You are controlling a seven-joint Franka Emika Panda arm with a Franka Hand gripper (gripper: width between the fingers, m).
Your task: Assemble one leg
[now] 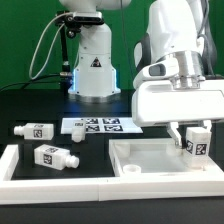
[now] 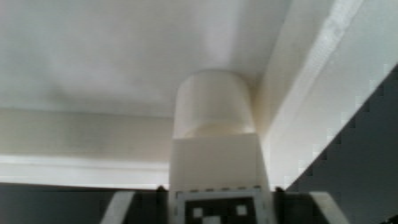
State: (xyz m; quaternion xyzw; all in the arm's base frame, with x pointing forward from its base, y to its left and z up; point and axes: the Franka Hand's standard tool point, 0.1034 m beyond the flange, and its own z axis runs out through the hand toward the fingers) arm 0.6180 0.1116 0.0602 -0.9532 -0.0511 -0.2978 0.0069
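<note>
My gripper [image 1: 194, 135] is shut on a leg [image 1: 196, 143], a stubby white block with a black-and-white tag, and holds it upright over the near right corner of the large flat white panel [image 1: 160, 158]. In the wrist view the held leg [image 2: 217, 130] points its round peg end down at the panel [image 2: 107, 70], close to the raised rim [image 2: 329, 80]. Whether the peg touches the panel cannot be told. Three more legs lie in the exterior view's left: two [image 1: 34, 130] on the dark table, one [image 1: 52, 156] further forward.
The marker board [image 1: 97, 126] lies flat behind the panel. The robot base [image 1: 92, 60] stands at the back with cables beside it. A white border strip [image 1: 60, 186] runs along the front, with another piece at the exterior view's left.
</note>
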